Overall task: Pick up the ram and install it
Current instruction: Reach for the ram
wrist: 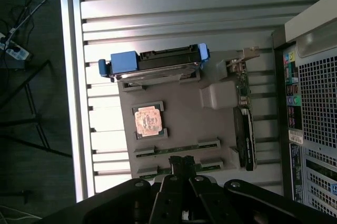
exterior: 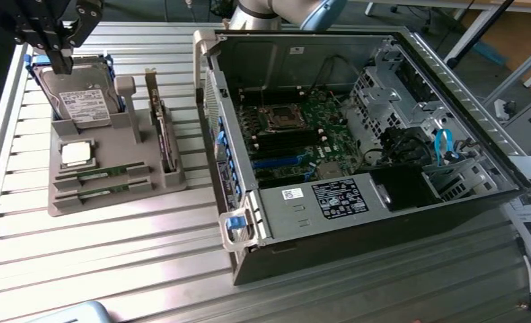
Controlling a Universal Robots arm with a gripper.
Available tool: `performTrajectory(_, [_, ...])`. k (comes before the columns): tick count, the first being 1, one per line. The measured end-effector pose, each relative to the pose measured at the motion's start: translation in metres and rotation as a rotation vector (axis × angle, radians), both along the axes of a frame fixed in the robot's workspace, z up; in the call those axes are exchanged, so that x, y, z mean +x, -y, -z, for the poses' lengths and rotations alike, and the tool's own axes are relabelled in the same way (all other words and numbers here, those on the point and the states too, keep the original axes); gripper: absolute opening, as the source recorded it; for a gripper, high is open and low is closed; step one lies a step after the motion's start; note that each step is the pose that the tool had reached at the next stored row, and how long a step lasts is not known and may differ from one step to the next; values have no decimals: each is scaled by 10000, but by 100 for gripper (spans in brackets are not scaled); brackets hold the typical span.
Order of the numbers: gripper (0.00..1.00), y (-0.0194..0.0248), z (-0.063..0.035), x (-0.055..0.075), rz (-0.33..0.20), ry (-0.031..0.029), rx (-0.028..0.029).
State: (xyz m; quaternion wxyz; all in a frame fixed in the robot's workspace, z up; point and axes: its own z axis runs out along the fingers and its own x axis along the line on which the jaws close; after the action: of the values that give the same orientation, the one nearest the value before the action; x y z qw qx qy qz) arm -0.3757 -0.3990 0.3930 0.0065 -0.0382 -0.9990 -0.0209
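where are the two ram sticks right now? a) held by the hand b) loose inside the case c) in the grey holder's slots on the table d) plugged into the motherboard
c: both ram sticks lie in slots of the grey holder, next to the processor chip, outside the computer case.

Table (exterior: 95,249): ribbed metal top, slats run from exterior view's left to right, raised rail along left edge.

Grey tray (exterior: 112,198) sits flat on slats toward exterior view's left, near rail.

Open PC case (exterior: 382,235) lies on its side toward exterior view's right, open face up, covers most of that half.

Tray and case close but apart, narrow strip of bare slats between.

Pale blue object (exterior: 72,313) at bottom edge of exterior view, cut off, well apart from tray.

Printed paper (exterior: 530,212) beside case at far right.
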Motion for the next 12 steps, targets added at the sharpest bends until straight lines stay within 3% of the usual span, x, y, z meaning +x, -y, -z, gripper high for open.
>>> performTrajectory(12, [11,130,0,0,1,0,-2])
